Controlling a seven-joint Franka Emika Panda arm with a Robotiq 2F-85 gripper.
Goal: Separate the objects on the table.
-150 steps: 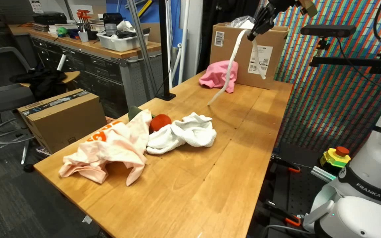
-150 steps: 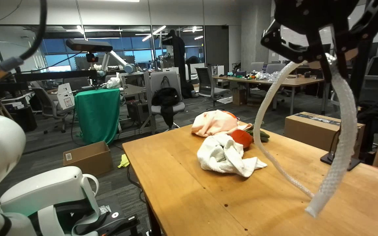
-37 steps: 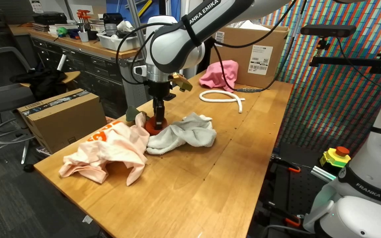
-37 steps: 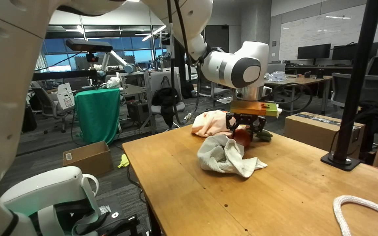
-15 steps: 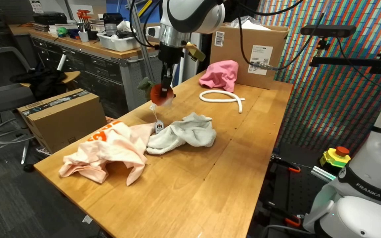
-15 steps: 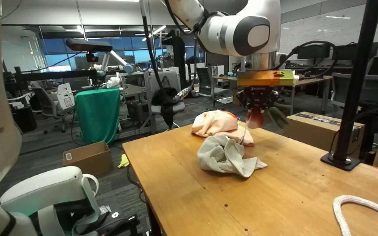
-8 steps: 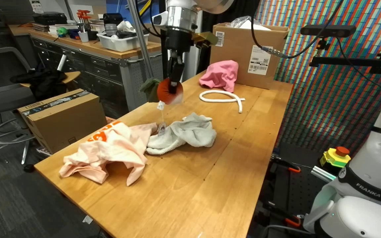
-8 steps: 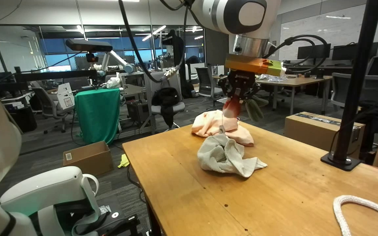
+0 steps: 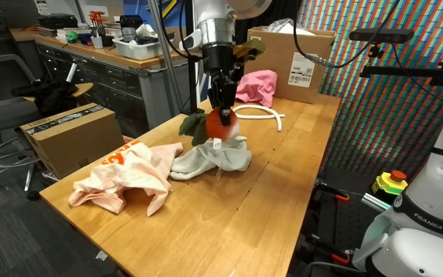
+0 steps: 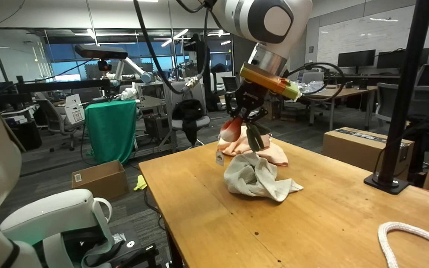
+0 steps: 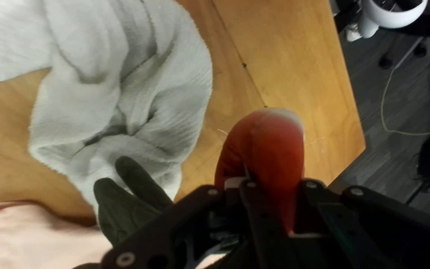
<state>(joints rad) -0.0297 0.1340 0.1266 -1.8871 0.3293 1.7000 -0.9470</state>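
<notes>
- In an exterior view, my pincer (image 9: pixel 225 118) is pinching the plush toy (image 9: pixel 216 127), holding it up off the tabletop (image 9: pixel 221 227). Below lie the peach-cream cloth (image 9: pixel 133 177) and the white-grey cloth (image 9: pixel 202 161), close beside each other. The pink cloth (image 9: pixel 258 88) and the white rope (image 9: pixel 260 117) sit farther back, near the cardboard box (image 9: pixel 277 57). My step, as I judge it, is carrying the toy away from that pair, so I should aim for wood well apart from every cloth.
- In an exterior view, the toy's green leaves (image 10: pixel 255 137) hang just above the white-grey cloth from this angle; I can't tell whether they brush it. The tag (image 10: pixel 220 158) dangles beneath the toy. More height before I swing across would help, or leaf and tag could drag the cloth along.
- In the wrist view, my grip is on the red body (image 11: pixel 265 149), with the leaves poking out to one side. Stuffing will likely give, so I'd squeeze steadily, travel smoothly, and lower until the tabletop bears the toy's weight before letting go. Then I'd rise straight up, so that nothing catches and follows me.
</notes>
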